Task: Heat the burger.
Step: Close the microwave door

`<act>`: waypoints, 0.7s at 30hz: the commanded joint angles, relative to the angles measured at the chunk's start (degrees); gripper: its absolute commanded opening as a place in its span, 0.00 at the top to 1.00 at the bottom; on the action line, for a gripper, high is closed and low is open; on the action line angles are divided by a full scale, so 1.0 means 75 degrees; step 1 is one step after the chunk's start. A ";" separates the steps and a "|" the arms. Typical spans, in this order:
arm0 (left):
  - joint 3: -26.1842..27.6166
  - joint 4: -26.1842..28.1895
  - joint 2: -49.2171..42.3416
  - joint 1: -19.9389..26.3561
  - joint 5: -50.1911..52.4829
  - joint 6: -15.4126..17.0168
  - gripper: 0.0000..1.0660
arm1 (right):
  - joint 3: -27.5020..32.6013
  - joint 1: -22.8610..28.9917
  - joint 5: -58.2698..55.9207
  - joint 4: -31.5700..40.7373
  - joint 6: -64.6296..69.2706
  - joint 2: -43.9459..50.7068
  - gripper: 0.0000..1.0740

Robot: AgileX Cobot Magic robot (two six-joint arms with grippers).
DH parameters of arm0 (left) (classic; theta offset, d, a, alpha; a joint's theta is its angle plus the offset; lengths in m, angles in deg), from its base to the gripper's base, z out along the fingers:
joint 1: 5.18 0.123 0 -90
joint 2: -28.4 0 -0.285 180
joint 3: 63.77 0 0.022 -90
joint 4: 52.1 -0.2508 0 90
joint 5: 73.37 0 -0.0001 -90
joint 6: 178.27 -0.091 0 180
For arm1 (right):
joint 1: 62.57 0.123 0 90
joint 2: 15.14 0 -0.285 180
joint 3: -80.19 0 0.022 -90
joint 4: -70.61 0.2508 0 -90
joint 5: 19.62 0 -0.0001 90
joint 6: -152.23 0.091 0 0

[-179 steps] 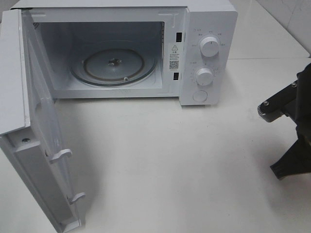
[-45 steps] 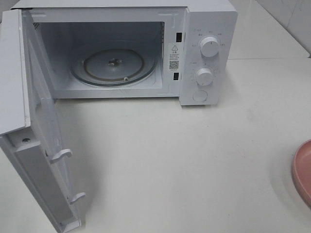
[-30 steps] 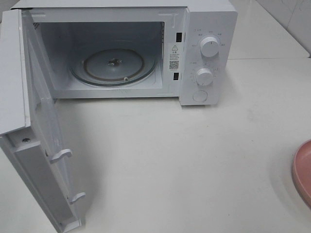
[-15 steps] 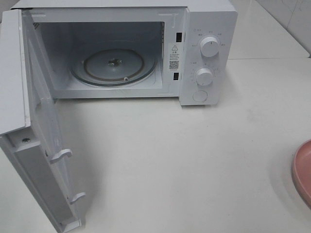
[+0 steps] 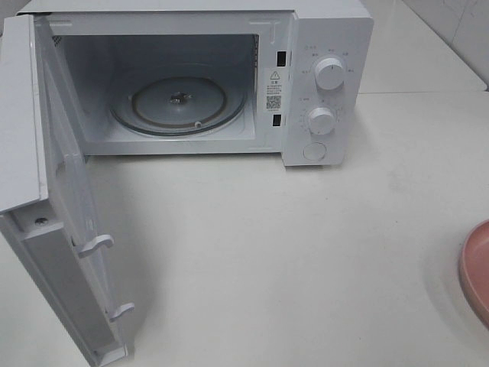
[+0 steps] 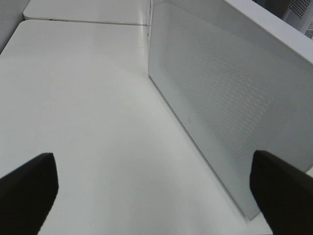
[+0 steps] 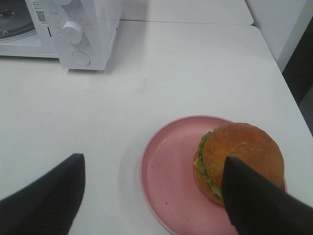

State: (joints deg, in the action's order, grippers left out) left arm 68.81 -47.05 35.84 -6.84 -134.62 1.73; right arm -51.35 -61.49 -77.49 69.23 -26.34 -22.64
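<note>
**Two open grippers, nothing carried now**

Both of my grippers stood with fingers apart and held nothing. From the right wrist view I had the right gripper (image 7: 151, 196) hanging above the pink plate (image 7: 166, 166), one finger over bare table, the other crossing in front of the burger (image 7: 242, 156). The burger sat toward one side of that plate, not centred, bun up with lettuce showing at its edge. The near finger did not touch the bun but merely hung above it.

The left gripper (image 6: 151, 196) was spread wide beside the perforated face of the microwave door (image 6: 230, 112), clear of it. In the high view the microwave (image 5: 321, 46) stood with its door swung fully out and the glass turntable (image 5: 179, 103) bare; only the plate's rim showed at the right border, well apart from the oven.

The right gripper had let go, drawn back up from the plate and stood still. Next I needed to shift the right gripper sideways until both fingers bracketed the burger or the plate's rim, lower, and close gently, since a soft bun would squash or tip under a hard squeeze
</note>
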 commanded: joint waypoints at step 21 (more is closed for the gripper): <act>0.0160 -0.0092 0.1963 0.0008 0.1207 0.0000 1.00 | 0.0031 -0.0053 0.0122 -0.0015 -0.0061 0.0199 0.29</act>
State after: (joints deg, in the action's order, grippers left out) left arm 69.78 -47.34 49.82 -6.84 -129.06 1.73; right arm -51.35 -61.49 -77.49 69.34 -26.40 -22.64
